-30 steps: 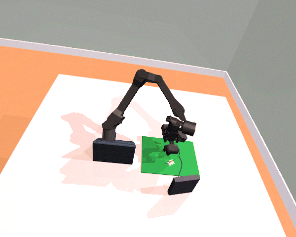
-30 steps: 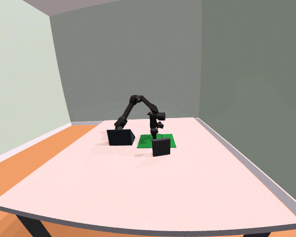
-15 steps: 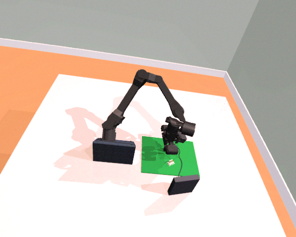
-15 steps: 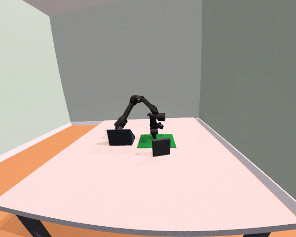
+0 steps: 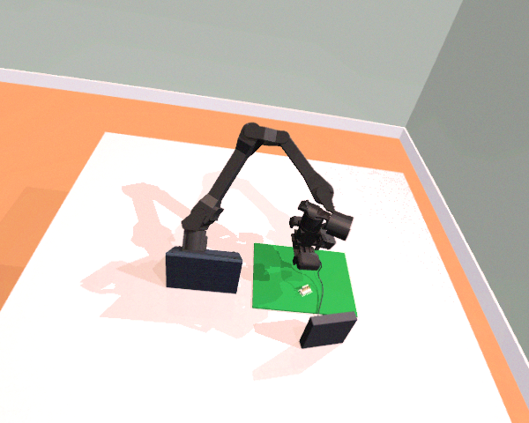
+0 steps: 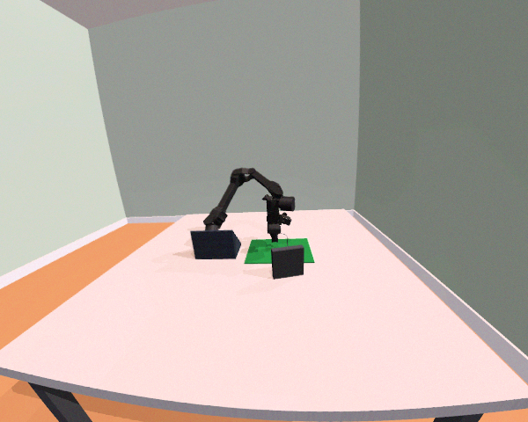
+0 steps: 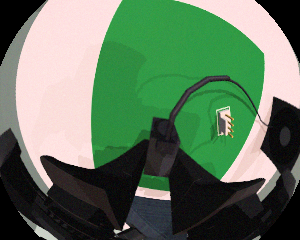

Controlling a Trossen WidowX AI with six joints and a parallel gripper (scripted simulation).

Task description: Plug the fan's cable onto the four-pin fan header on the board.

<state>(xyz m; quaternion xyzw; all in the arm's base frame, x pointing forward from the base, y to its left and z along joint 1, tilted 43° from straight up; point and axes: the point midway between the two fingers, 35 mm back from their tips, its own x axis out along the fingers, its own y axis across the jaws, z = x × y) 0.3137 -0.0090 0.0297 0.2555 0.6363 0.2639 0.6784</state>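
My gripper [image 7: 158, 146] [image 6: 275, 240] is shut on the fan cable's black plug [image 7: 163, 150], low over the green board [image 7: 125, 75] [image 5: 267, 298] [image 6: 255, 258]. Whether the plug touches the board cannot be told. The black cable [image 7: 192, 89] [image 5: 322, 291] arches from the plug to the fan [image 7: 285, 134] [image 5: 328, 331] [image 6: 287, 262]. The white four-pin header [image 7: 223, 122] [image 5: 305, 290] stands on the board to the right of the plug in the wrist view, apart from it, its gold pins bare. In the top view the gripper body hides the plug and fingertips.
The arm's dark base block [image 5: 203, 271] [image 6: 214, 245] stands beside the board on its left in the top and exterior views. The fan stands upright at the board's near edge. The white table [image 5: 164, 364] [image 6: 264, 336] lies under everything.
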